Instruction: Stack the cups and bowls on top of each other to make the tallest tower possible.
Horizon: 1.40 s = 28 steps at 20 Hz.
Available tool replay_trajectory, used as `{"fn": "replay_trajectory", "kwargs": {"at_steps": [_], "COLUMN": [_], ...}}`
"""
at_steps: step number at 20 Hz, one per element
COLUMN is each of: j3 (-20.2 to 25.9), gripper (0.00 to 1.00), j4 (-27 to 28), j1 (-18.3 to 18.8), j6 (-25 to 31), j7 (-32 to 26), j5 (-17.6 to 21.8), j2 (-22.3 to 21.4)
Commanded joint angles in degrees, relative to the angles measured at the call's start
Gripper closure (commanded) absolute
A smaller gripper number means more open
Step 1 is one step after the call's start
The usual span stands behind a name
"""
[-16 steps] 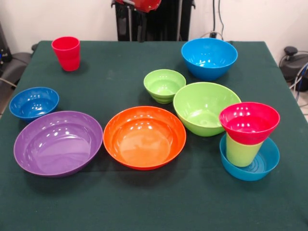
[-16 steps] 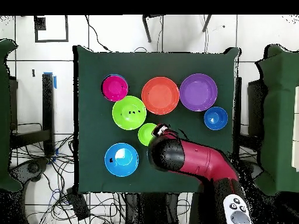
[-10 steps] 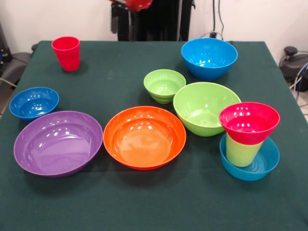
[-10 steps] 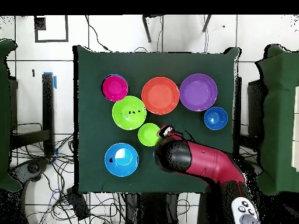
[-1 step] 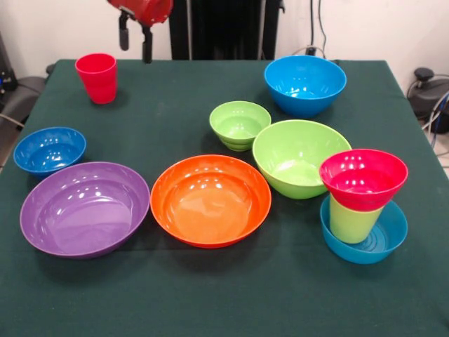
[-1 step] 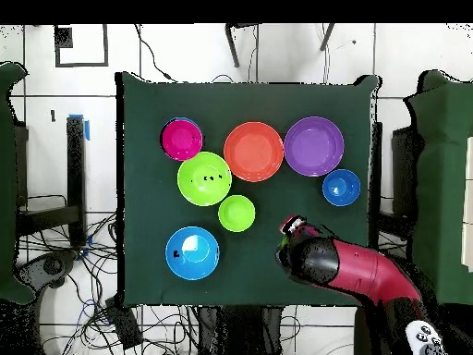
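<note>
The tabletop (image 5: 175, 98) wears a dark green cloth, matt and faintly napped like felt. Every vessel looks like smooth moulded plastic: the purple bowl (image 5: 85, 208), orange bowl (image 5: 210, 199) and large lime-green bowl (image 5: 300, 157) are glossy, with bright window glints inside. The small dark-blue bowl (image 5: 49, 149) and big blue bowl (image 5: 305, 84) shine likewise. The small ribbed lime-green bowl (image 5: 240, 124) seems duller. The red tumbler (image 5: 97, 78) has a satin sheen. The end effector (image 5: 135, 38) carries dark, possibly rubbery fingers under a glossy red shell.

Dark green table (image 5: 175, 295), purple bowl (image 5: 84, 208), orange bowl (image 5: 210, 200), green bowls (image 5: 298, 156), blue bowls (image 5: 305, 84), red cup (image 5: 97, 78)
</note>
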<state>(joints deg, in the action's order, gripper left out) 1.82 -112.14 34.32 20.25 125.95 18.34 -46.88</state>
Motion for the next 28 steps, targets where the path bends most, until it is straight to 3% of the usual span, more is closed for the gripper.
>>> {"fn": "replay_trajectory", "kwargs": {"at_steps": [1, 7, 14, 20, 28], "j3": [8.52, 12.08, 10.94, 12.90, 12.13], "gripper": [0.00, 0.00, 0.00, 0.00, 0.00], "j4": [0.36, -1.41, 0.72, 0.00, 0.33], "j1": [1.40, 4.78, 5.75, 8.88, 8.60], "j6": [1.67, 5.09, 2.68, 4.40, 2.97], "j7": [-11.29, -13.85, -12.07, -13.41, -10.42], "j5": [8.75, 10.80, 17.05, 19.35, 22.80], "j2": [5.57, 3.88, 6.88, 5.80, 7.88]}}
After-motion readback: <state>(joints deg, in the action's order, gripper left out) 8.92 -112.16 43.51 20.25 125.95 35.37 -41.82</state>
